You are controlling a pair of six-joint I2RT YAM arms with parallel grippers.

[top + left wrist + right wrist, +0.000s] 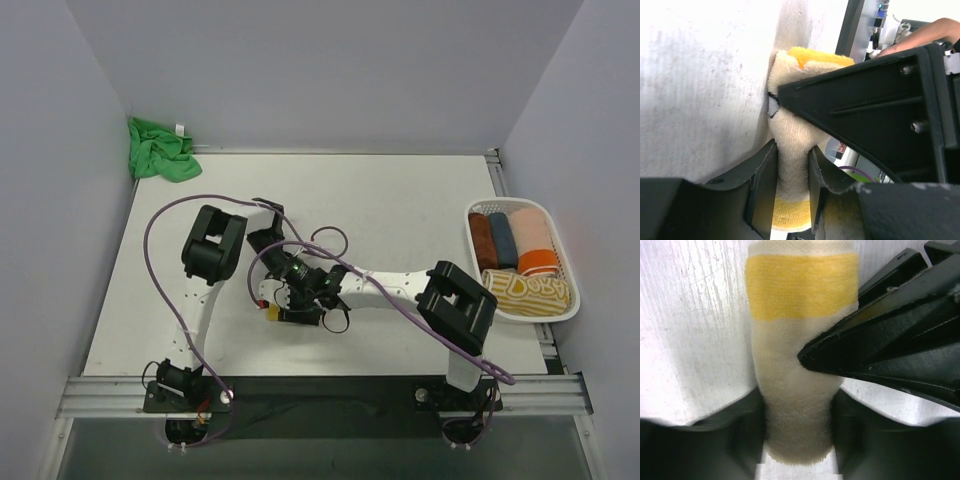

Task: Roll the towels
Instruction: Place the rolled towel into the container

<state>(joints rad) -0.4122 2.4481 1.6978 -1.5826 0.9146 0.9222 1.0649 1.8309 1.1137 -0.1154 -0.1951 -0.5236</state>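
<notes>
You see the pale yellow towel (797,390) rolled, its bright yellow band (802,287) at the far end. The right pincer (797,415) holds it, fingers (715,440) touching both sides. Another black finger (875,350) presses its right side, above the scratched white counter (695,325).

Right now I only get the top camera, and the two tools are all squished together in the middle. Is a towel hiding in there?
Observer: Yes. The left wrist camera shows the yellow towel rolled up and pinched in the left tool.
Operator: Is the other tool grabbing it too?
Observer: The right wrist camera shows the same roll filling the gap of the right tool, touching both sides.
Operator: Is it yellow all over?
Observer: No. Up close it is pale cream, with bright yellow at both ends.
</notes>
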